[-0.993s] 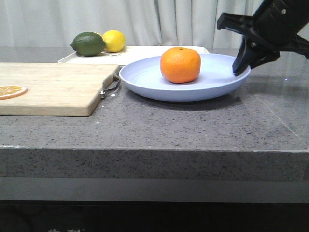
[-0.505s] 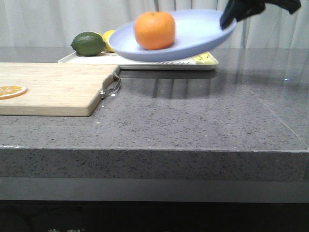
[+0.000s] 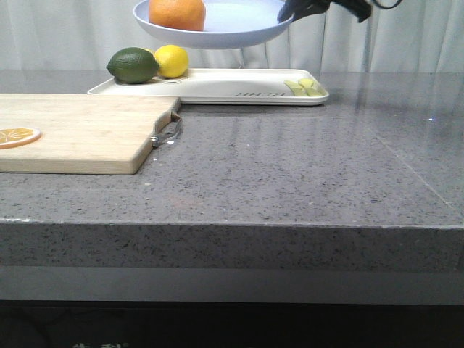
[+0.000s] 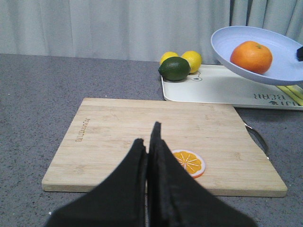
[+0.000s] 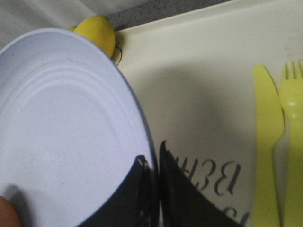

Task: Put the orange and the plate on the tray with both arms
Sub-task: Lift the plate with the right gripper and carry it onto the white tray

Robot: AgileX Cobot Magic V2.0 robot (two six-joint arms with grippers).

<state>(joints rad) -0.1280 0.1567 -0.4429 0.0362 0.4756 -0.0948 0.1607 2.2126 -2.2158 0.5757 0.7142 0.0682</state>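
While the right gripper (image 5: 154, 189) pinches the plate (image 3: 217, 25) by its rim, the orange (image 3: 176, 12) rides in it, airborne above the tray (image 3: 217, 85), near its lemon end. Tray lies straight below, long axis across the desk. Left gripper (image 4: 147, 156) closed, empty, over the cutting board (image 4: 118, 127).

We look over a speckled grey stone worktop (image 3: 290, 181) with a thick front edge, its polished surface catching soft reflections. Behind it we see pale, pleated curtains (image 3: 65, 36) across the whole back. The light is even, and beneath the worktop all is dark.
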